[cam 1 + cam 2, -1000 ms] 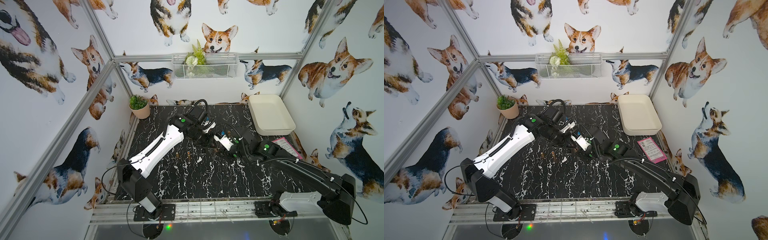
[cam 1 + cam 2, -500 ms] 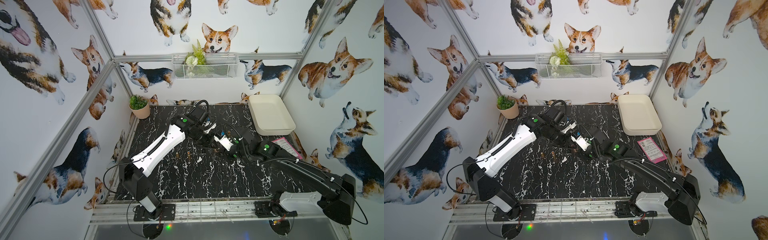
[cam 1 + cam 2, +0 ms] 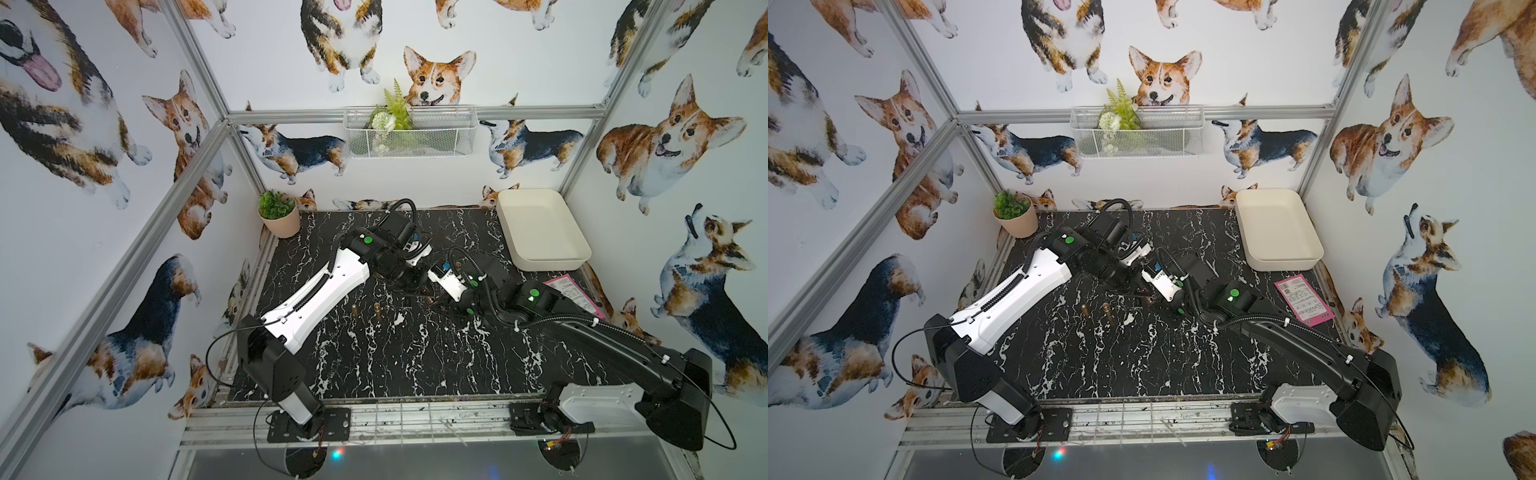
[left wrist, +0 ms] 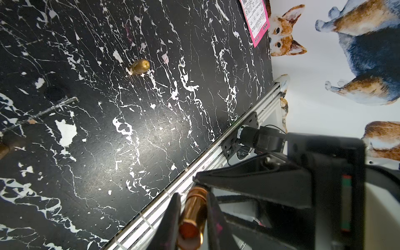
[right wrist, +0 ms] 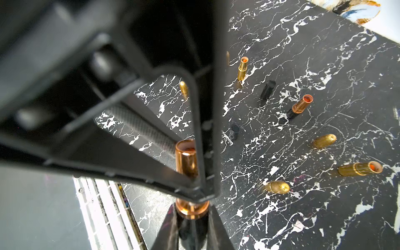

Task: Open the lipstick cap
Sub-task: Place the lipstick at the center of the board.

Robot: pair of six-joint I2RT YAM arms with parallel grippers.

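A lipstick with a black base (image 5: 190,231), a copper collar and a bare copper tube (image 5: 185,158) hangs above the middle of the table between both grippers. My right gripper (image 5: 191,225) is shut on the black base. My left gripper (image 4: 192,218) is shut on the copper tube (image 4: 191,214), whose end shows red-orange. In a top view the left gripper (image 3: 419,289) and the right gripper (image 3: 436,297) meet tip to tip. Two loose black caps (image 5: 268,89) (image 5: 234,131) lie on the table.
Scattered on the black marble table: an open black-based lipstick (image 5: 299,106), open gold lipsticks (image 5: 242,68) (image 5: 359,168) and gold caps (image 5: 324,140) (image 5: 277,187). A white tray (image 3: 540,232) sits back right, a pink card (image 3: 569,291) beside it, a potted plant (image 3: 278,212) back left.
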